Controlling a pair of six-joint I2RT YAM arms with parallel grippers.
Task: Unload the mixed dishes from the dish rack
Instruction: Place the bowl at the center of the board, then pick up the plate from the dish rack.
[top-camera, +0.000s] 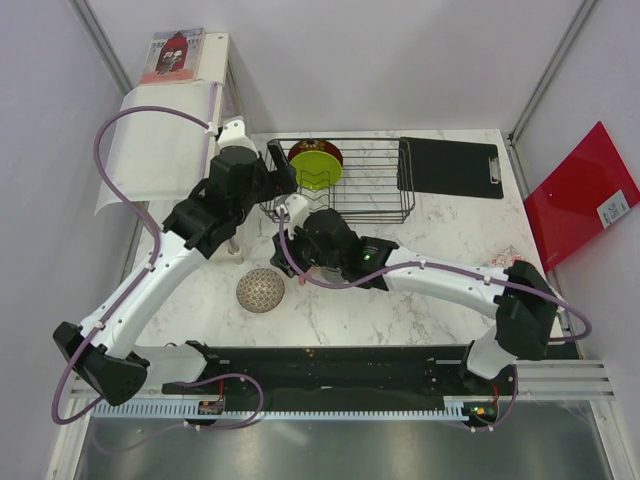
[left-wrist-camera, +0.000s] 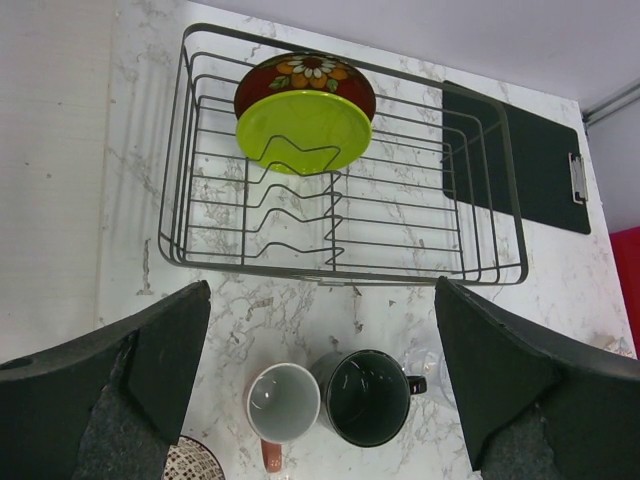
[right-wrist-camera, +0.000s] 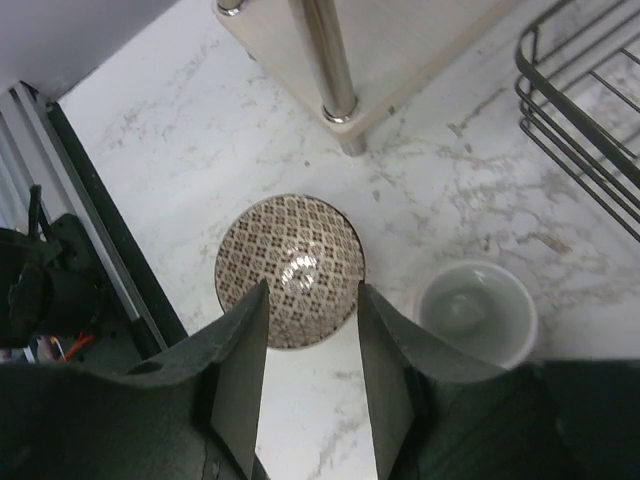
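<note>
The dish rack (left-wrist-camera: 480, 262) holds a lime-green plate (left-wrist-camera: 303, 130) upright in its prongs and a dark red flowered bowl (left-wrist-camera: 305, 72) behind it; both also show in the top view, plate (top-camera: 316, 168) and rack (top-camera: 385, 205). On the table in front of the rack stand an orange-red cup (left-wrist-camera: 283, 403), a dark grey mug (left-wrist-camera: 370, 397), a faint clear glass (left-wrist-camera: 432, 365) and the small patterned bowl (top-camera: 262, 290). My left gripper (left-wrist-camera: 320, 290) is open and empty above the rack's near edge. My right gripper (right-wrist-camera: 312, 290) is open and empty above the small bowl (right-wrist-camera: 290, 262), next to the cup (right-wrist-camera: 475, 312).
A black clipboard (top-camera: 450, 167) lies right of the rack. A white shelf stand (top-camera: 170, 140) with a box (top-camera: 175, 55) on top stands at the left; its metal leg (right-wrist-camera: 335, 70) is near the small bowl. A red folder (top-camera: 580, 195) leans at the right wall.
</note>
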